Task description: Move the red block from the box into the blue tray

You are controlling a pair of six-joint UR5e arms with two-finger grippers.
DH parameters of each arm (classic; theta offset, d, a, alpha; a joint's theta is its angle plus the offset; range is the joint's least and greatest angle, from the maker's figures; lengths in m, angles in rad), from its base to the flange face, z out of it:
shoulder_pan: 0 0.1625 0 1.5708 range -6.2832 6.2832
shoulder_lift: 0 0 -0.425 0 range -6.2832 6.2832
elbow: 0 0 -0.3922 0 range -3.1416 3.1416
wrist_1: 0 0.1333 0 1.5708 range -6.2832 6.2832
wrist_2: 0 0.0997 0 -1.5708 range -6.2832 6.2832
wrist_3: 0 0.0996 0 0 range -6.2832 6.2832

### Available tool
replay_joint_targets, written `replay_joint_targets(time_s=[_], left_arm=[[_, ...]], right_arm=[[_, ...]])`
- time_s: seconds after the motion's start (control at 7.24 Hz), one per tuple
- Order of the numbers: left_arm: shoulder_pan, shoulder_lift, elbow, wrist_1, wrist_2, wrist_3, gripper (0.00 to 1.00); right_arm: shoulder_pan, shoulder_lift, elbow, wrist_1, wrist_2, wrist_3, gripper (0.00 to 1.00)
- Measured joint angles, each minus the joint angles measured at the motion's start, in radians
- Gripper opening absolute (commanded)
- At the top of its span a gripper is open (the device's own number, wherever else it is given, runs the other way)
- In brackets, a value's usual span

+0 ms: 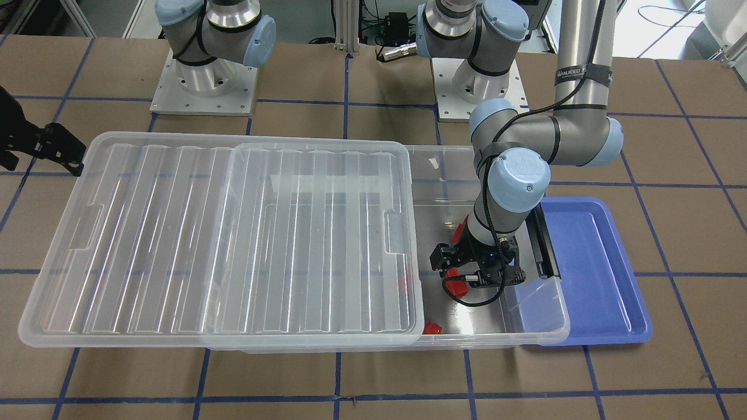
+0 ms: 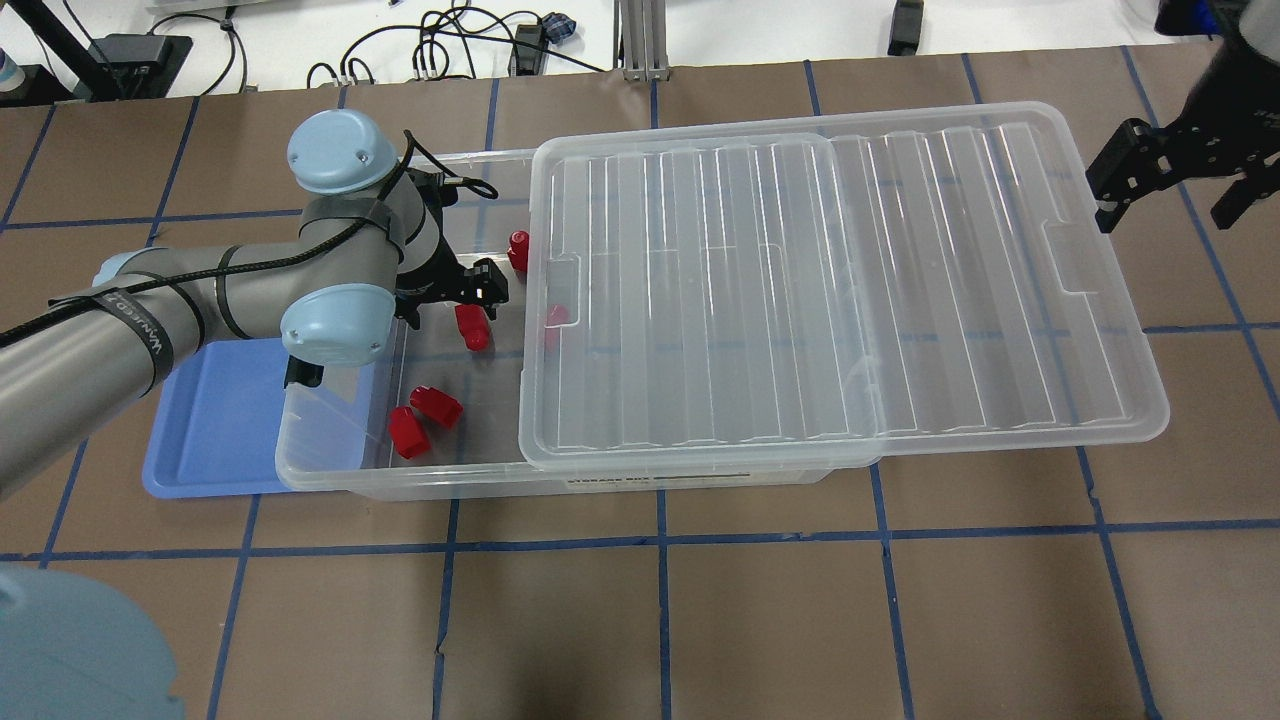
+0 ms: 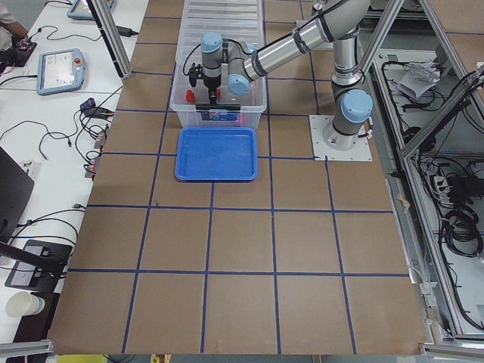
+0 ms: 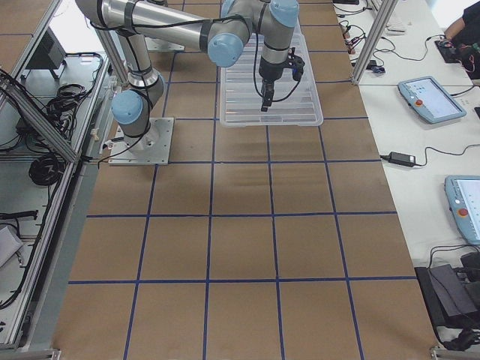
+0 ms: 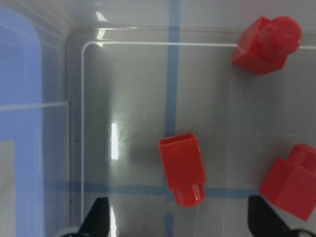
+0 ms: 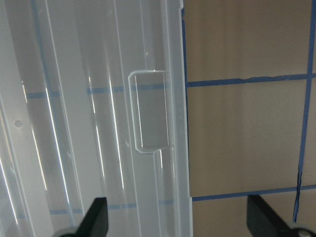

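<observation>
wide-spread left tool [image 5: 180, 222] hovers over glossy squarish red block [image 5: 181, 168] in clear box [image 2: 600, 478].

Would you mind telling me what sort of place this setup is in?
Probably a robotics lab: the left arm and right arm are bolted to a tape-gridded table, with teach pendants on a side bench.

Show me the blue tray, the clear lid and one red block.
blue tray [image 1: 583, 262]: front-facing view, its bare floor.
lid [image 1: 233, 245]: front-facing view, its ribbed middle.
red block [image 5: 180, 163]: left wrist view, its square body.
</observation>
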Motion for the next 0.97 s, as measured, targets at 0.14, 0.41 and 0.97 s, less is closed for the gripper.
replay_joint_targets(time_s=[0.14,0.41,0.97], left_arm=[[-0.001,-0.022,0.000,0.028,0.003,-0.026,0.98],[0.000,-0.069,-0.006,0.097,0.009,-0.049,0.50],[-0.002,-0.072,-0.002,0.081,0.001,-0.059,0.00]], right_arm=[[-0.002,-0.004,0.001,0.028,-0.006,-0.001,1.00],[-0.009,-0.006,0.008,0.051,-0.013,0.000,1.00],[-0.011,-0.025,0.008,0.070,-0.008,0.003,1.00]])
